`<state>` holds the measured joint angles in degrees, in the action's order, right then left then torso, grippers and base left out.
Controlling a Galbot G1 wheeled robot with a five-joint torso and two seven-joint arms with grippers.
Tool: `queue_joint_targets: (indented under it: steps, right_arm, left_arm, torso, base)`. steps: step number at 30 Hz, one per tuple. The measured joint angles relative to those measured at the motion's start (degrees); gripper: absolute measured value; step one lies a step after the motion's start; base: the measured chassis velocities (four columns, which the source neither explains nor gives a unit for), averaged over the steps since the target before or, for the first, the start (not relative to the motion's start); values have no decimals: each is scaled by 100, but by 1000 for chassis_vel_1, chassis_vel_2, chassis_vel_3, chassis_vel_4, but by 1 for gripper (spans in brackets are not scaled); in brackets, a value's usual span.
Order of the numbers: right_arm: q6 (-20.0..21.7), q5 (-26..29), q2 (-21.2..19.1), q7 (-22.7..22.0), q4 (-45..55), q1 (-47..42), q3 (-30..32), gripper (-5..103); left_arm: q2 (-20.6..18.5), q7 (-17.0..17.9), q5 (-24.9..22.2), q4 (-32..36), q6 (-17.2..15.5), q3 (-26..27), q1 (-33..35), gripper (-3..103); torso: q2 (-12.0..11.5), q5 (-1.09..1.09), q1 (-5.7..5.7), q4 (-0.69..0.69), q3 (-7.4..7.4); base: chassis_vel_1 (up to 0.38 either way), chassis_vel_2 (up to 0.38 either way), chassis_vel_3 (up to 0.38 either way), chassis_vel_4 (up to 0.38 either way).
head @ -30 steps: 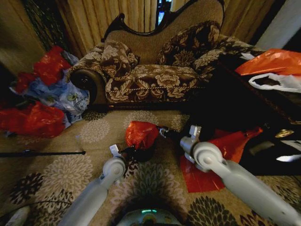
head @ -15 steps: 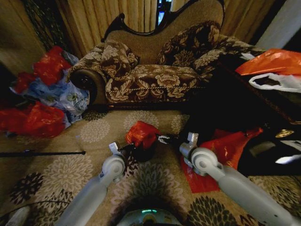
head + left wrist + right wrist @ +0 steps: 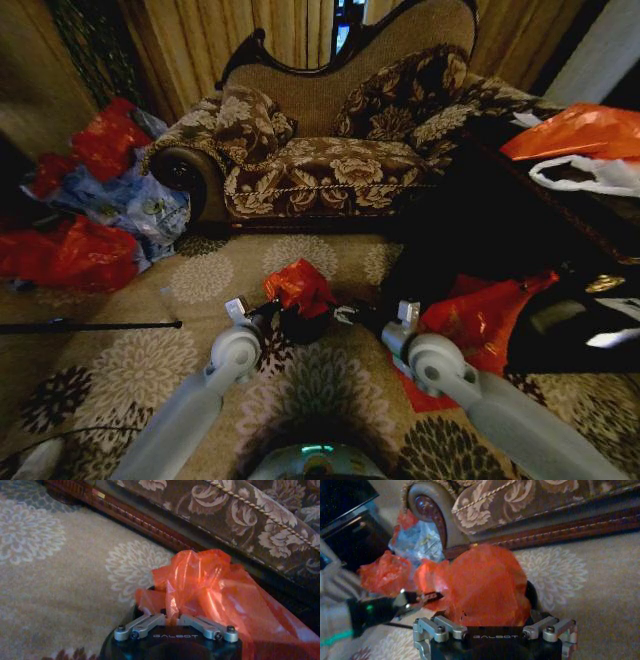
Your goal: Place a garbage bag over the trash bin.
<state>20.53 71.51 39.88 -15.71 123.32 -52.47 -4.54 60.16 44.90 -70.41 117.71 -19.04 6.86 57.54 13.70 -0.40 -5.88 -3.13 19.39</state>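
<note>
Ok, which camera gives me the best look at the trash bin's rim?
Head view: the trash bin sits between both grippers, the garbage bag bunched on top. Left wrist view shows a dark rim sliver; right wrist view, a dark edge behind the bag.

A crinkly, glossy red bag (image 3: 298, 284) is bunched over the small black bin (image 3: 305, 324), which stands upright on the carpet.

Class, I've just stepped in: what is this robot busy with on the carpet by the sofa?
It is fitting a red garbage bag onto a small black trash bin on the carpet in front of the sofa. The left gripper is pinching the bag's plastic at the bin's rim. The right gripper is at the opposite side. The bag is bunched on top, not yet spread around the rim.
</note>
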Motion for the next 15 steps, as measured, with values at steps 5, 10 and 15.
queue_joint_targets:
  steps: [5,10,15]
  right_arm:
    - [26,254,-160,223,324,-341,293,100]
    - [-5,509,-309,543,546,-456,466,100]
    - [14,855,-425,554,669,-457,640,100]
  left_arm:
    - [41,16,-4,-53,9,-10,-11,0]
    - [53,40,-7,-66,25,8,26,0]
    - [37,52,-10,-66,42,44,76,0]
  torso:
    - [0,-1,0,1,0]
    - [0,-1,0,0,0]
    - [0,-1,0,1,0]
  base:
    - [0,0,0,0]
    - [0,0,0,0]
    - [0,0,0,0]
